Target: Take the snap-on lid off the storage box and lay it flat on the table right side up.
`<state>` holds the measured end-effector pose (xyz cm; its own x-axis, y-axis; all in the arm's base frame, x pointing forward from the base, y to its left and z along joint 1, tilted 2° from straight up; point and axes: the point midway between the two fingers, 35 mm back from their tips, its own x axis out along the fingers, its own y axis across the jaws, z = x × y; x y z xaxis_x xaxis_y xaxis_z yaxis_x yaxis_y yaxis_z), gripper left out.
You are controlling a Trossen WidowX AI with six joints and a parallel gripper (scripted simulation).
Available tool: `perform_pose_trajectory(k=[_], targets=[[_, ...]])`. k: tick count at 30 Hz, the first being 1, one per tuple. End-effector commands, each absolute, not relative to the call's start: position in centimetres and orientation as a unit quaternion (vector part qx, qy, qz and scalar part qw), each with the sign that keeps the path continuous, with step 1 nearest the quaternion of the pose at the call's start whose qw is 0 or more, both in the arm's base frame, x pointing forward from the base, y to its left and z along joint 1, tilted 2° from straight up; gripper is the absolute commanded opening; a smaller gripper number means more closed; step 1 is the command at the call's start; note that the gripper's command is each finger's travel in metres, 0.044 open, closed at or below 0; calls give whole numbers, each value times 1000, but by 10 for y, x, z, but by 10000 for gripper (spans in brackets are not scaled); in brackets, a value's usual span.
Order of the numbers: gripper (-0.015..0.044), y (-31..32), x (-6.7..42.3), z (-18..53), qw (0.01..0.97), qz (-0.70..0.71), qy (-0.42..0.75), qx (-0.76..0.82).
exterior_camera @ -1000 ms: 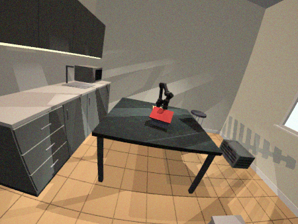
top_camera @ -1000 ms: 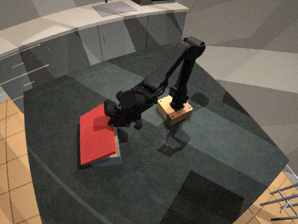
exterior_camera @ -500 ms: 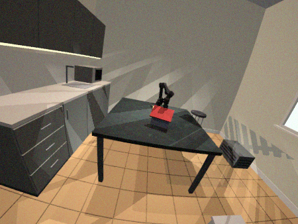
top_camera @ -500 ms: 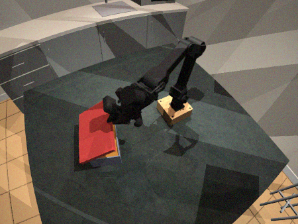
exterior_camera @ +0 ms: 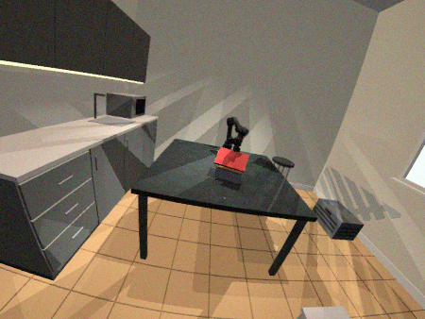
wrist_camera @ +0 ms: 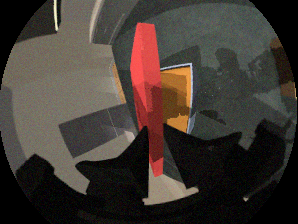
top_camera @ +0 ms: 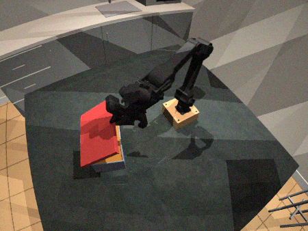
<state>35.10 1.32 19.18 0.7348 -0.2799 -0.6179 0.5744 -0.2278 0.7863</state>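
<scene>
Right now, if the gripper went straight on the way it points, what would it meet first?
The gripper is already shut on the red lid, so the lid fills its line. Beyond it, probably the open orange inside of the storage box, though depth is unclear.

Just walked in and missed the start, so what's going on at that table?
A black robot arm is pulling the red lid off a storage box on the dark table. Its gripper is shut on the lid's edge nearest the arm, and that side is tilted up, so the orange inside of the box shows. The lid's far side is low over the box; it has not reached the table.
</scene>
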Motion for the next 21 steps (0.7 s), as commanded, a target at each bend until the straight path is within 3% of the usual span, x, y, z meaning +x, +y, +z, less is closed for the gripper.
perform_pose_trajectory(k=[1, 21], targets=[[0, 14, 353, 204, 613, -341, 100, 705], [0, 13, 351, 219, 613, -341, 100, 705]])
